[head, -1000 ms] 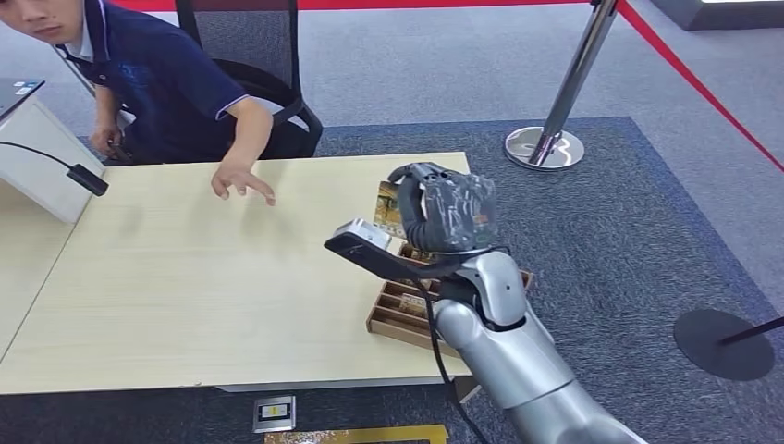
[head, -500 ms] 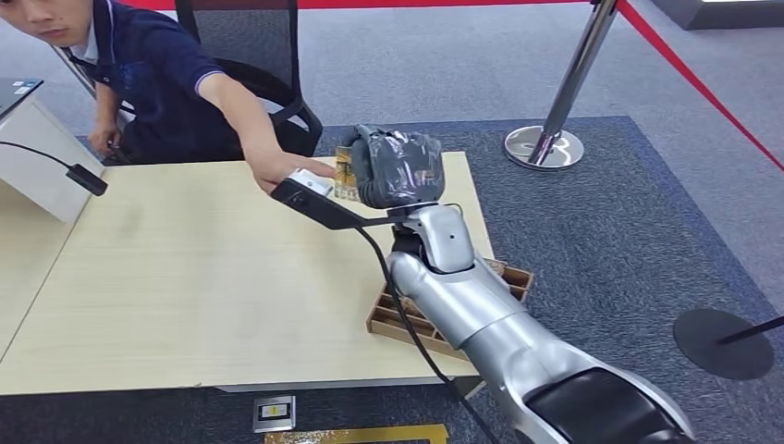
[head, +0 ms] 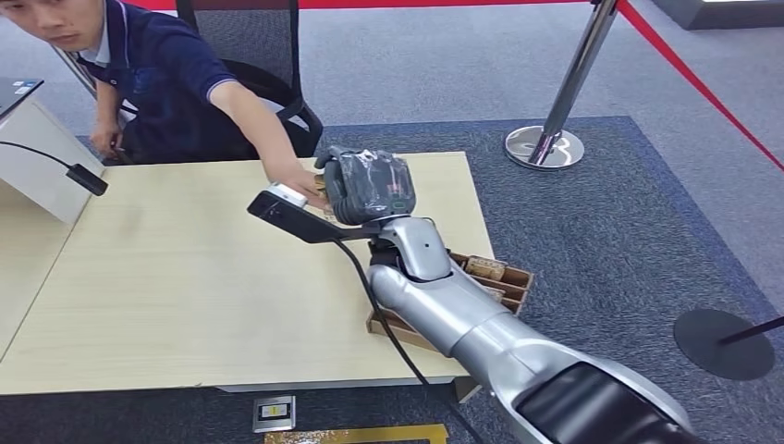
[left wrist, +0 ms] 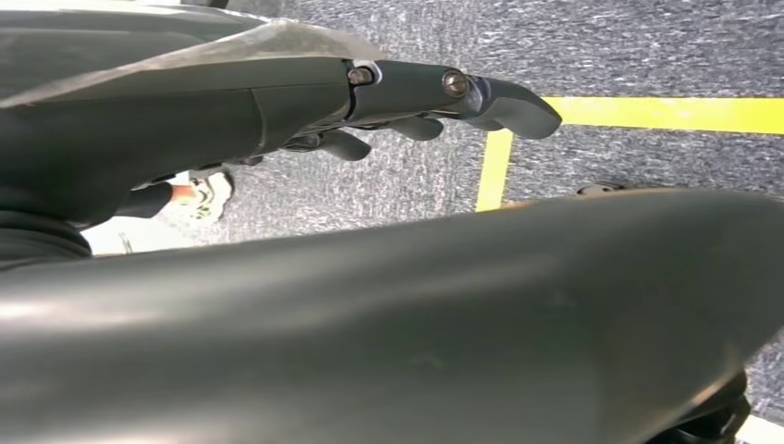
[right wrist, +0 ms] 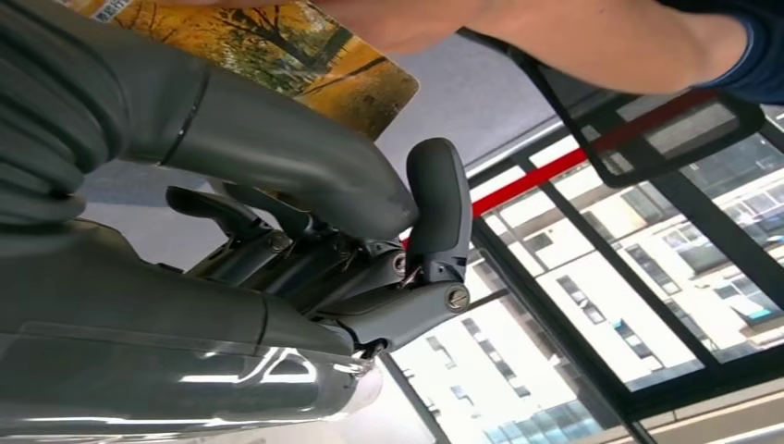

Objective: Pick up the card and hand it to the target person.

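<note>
Looking like an office lobby or a demo area in a commercial building, honestly. A light wood-look table [head: 185, 277] is sitting on dark blue-grey carpet [head: 601, 231], with a black mesh office chair [head: 250, 55] pulled up behind it and a person in a navy polo [head: 157, 83] leaning over from that side. A chrome stanchion [head: 555, 111] is holding red barrier tape [head: 693, 79], roping the spot off like at an expo. The right wrist view is catching big windows [right wrist: 647, 277] with a multi-storey building outside. Yellow floor marking tape [left wrist: 647, 114] is running across the carpet too.
</note>
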Controlling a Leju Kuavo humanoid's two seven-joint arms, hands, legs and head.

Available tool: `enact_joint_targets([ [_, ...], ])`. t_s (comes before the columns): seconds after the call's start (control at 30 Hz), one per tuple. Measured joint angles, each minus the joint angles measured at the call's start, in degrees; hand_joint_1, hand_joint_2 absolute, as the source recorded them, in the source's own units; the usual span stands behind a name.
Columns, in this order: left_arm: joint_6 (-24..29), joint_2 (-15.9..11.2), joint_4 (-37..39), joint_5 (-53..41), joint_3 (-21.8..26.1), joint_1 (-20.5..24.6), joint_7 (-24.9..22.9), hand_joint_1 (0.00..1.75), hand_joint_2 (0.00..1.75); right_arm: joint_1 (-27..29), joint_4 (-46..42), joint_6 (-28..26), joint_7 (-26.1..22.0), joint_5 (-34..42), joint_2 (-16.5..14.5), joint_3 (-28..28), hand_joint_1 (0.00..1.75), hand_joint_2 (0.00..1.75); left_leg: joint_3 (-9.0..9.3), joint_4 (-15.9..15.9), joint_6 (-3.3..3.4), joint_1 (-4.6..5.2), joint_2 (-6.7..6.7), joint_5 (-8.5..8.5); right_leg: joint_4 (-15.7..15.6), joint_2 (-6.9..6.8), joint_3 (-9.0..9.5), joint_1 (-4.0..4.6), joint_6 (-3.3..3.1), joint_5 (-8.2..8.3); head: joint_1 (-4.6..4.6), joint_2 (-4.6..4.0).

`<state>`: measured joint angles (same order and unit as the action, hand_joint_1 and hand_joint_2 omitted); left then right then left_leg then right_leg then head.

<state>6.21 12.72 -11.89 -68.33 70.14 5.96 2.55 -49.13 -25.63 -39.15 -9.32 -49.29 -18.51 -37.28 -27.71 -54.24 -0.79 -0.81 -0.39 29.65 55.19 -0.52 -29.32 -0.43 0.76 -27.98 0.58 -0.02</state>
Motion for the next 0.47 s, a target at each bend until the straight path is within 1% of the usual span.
enact_joint_targets([
  [0.03, 0.0, 0.0, 0.0, -0.05, -0.02, 0.0, 0.06, 0.0, 0.0, -0.1, 0.09, -0.01, 0.04, 1.29, 0.0, -1.16, 0.38, 1.75, 0.0, 0.0, 0.0, 0.0, 0.0, 0.0, 0.0, 0.0, 0.0, 0.0, 0.0, 0.0, -0.01, 0.0],
  [0.07, 0.0, 0.0, 0.0, -0.09, -0.03, 0.01, 0.09, 0.0, 0.0, -0.19, 0.15, 0.0, -0.07, 2.53, 0.0, -2.15, 0.08, 1.75, 0.0, 0.0, 0.0, 0.0, 0.0, 0.0, 0.0, 0.0, 0.0, 0.0, 0.0, 0.0, 0.0, 0.0],
  [0.1, 0.02, 0.0, 0.0, -0.11, -0.04, 0.01, 0.05, 0.0, 0.0, -0.28, 0.16, 0.02, -0.44, 4.01, 0.0, -2.98, 0.0, 1.75, 0.0, 0.0, 0.0, 0.0, 0.0, 0.0, 0.0, 0.0, 0.0, 0.0, 0.0, 0.0, -0.01, 0.0],
  [0.23, 0.44, 0.02, 0.0, -0.11, -0.04, 0.02, -0.54, 0.0, 0.0, -0.77, -0.27, -0.26, -4.03, 9.52, -0.01, -4.64, 0.0, 1.75, 0.0, 0.0, 0.0, 0.0, 0.0, 0.0, 0.0, 0.0, 0.0, 0.0, 0.0, 0.0, 0.0, 0.0],
  [0.33, 0.74, 0.02, 0.0, -0.04, -0.04, 0.02, -0.76, 0.0, 0.0, -0.87, -1.79, -0.59, -7.04, 7.63, 0.0, -4.07, 0.0, 1.75, 0.0, 0.0, 0.0, 0.0, 0.0, 0.0, 0.0, 0.0, 0.0, 0.0, 0.0, 0.0, -0.01, 0.0],
  [0.47, 0.95, 0.02, 0.0, 0.37, -0.01, 0.0, -0.77, 0.0, 0.0, -0.8, -4.68, -0.64, -8.86, 3.23, 0.0, -1.56, 0.0, 1.75, 0.0, 0.0, 0.0, 0.0, 0.0, 0.0, 0.0, 0.0, 0.0, 0.0, 0.0, 0.0, -0.01, 0.0],
])
